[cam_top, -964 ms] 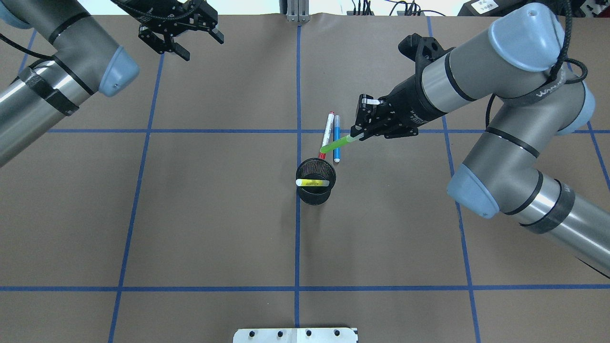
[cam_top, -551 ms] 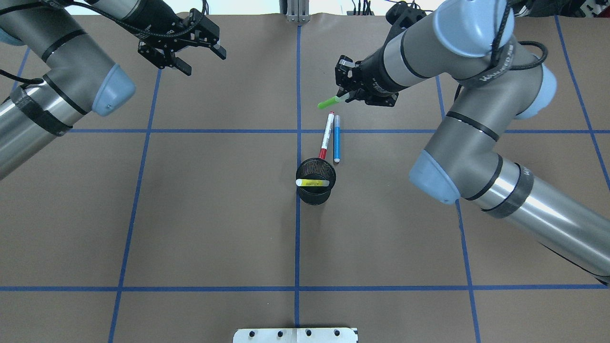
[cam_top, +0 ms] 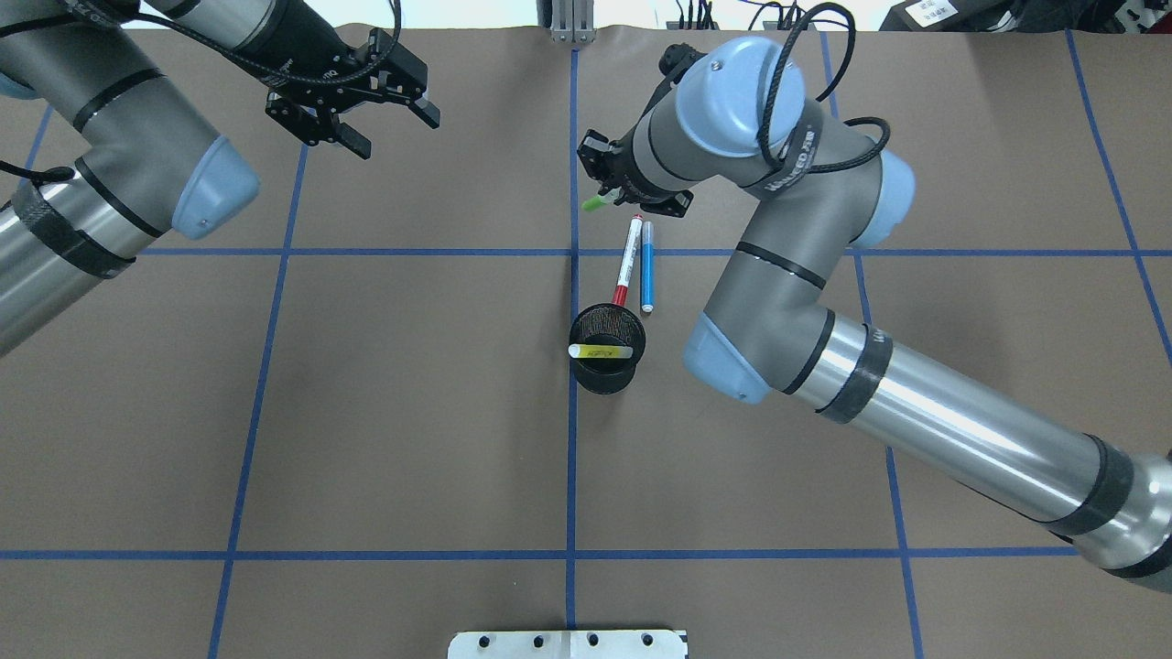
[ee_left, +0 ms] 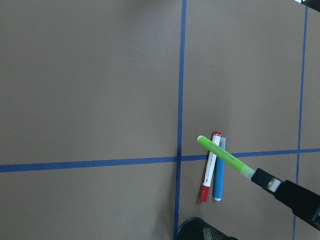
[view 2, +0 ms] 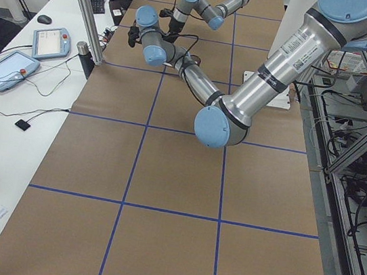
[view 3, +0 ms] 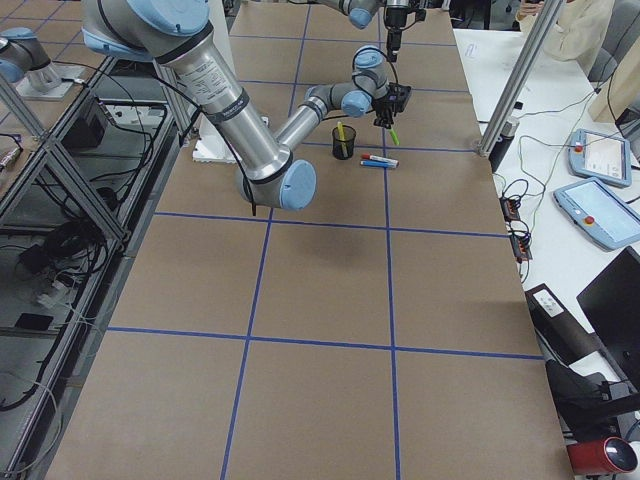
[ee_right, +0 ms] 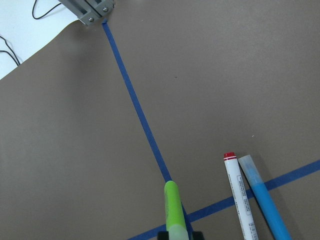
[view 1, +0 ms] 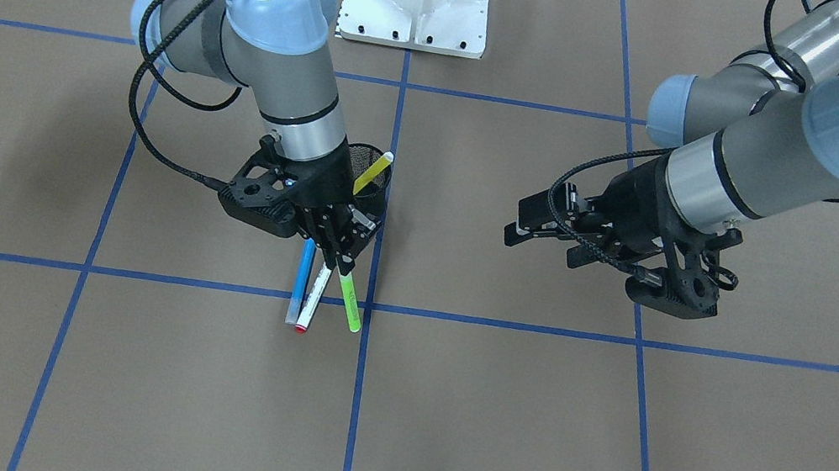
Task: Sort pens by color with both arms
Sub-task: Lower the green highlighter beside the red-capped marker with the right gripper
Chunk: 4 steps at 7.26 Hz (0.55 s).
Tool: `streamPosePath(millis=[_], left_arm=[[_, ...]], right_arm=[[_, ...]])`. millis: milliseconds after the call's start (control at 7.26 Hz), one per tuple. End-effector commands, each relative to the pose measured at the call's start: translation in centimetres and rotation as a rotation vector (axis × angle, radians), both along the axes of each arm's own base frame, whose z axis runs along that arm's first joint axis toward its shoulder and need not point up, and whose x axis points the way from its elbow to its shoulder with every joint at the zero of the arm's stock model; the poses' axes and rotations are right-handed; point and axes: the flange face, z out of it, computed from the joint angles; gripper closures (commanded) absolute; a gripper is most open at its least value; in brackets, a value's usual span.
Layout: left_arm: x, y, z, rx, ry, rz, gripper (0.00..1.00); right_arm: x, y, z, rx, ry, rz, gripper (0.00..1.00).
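Note:
My right gripper (cam_top: 615, 194) is shut on the green pen (cam_top: 595, 202) and holds it above the table's centre line, just beyond the other pens; it also shows in the front view (view 1: 349, 302) and the right wrist view (ee_right: 175, 210). The white pen with a red cap (cam_top: 628, 261) and the blue pen (cam_top: 646, 267) lie side by side on the table. The yellow pen (cam_top: 600, 351) leans inside the black mesh cup (cam_top: 604, 375). My left gripper (cam_top: 396, 135) is open and empty, hovering at the far left.
The white pedestal base (cam_top: 568, 643) is at the near edge. An aluminium post (cam_top: 572, 23) stands at the far edge on the centre line. Blue tape lines (cam_top: 275, 252) mark a grid on the brown table cover.
My right gripper has carried the green pen from above the red and blue pens toward the far side and left to the centre line. My left gripper has shifted slightly toward the centre.

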Motion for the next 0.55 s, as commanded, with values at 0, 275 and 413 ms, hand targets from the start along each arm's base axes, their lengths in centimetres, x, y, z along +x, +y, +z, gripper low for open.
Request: streamPosePath(millis=[0, 275, 413], left_arm=[[0.22, 0.15, 0.02, 0.000, 0.000, 0.004, 0.01], [0.40, 0.24, 0.13, -0.001, -0.001, 0.006, 0.01], [0.50, 0.29, 0.14, -0.002, -0.002, 0.007, 0.01]], right_arm=[[-1.59, -0.06, 1.46, 0.000, 0.041, -0.013, 0.92], [-1.81, 0.21, 1.28, 0.008, 0.042, -0.022, 0.90], [-1.98, 0.38, 1.17, 0.007, 0.039, -0.023, 0.83]])
